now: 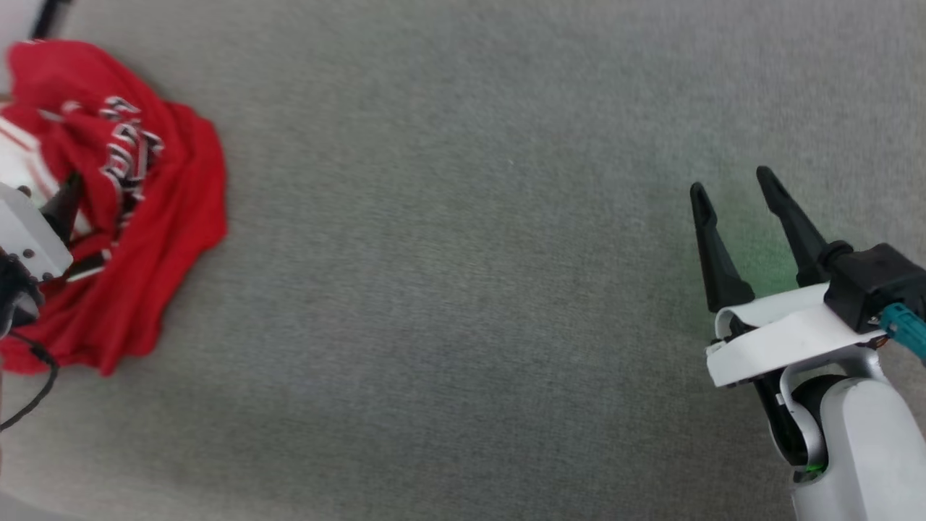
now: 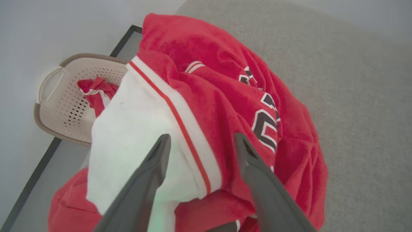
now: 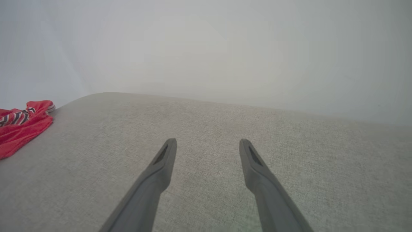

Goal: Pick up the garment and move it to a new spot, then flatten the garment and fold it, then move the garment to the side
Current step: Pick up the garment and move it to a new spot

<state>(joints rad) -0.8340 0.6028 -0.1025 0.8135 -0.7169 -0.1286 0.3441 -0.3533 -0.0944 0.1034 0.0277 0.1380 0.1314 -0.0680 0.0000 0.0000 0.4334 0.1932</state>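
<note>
The garment (image 1: 166, 188) is a red shirt lying crumpled at the far left of the grey table, with black white-edged lettering on its folds. In the left wrist view, the garment (image 2: 206, 64) shows a white sleeve (image 2: 128, 129) with red-striped trim. My left gripper (image 2: 201, 140) is open just over it, one finger above the sleeve and the other above the red chest; whether they touch the cloth I cannot tell. My right gripper (image 1: 733, 187) is open over bare table at the right, far from the garment (image 3: 19, 125).
A beige perforated basket (image 2: 54, 106) sits past the table's dark edge (image 2: 29, 183), with a smaller red-and-white cloth (image 2: 96, 91) in it. The grey table top (image 1: 463, 289) stretches between the two grippers. A black cable (image 1: 36, 391) hangs by my left wrist (image 1: 22, 242).
</note>
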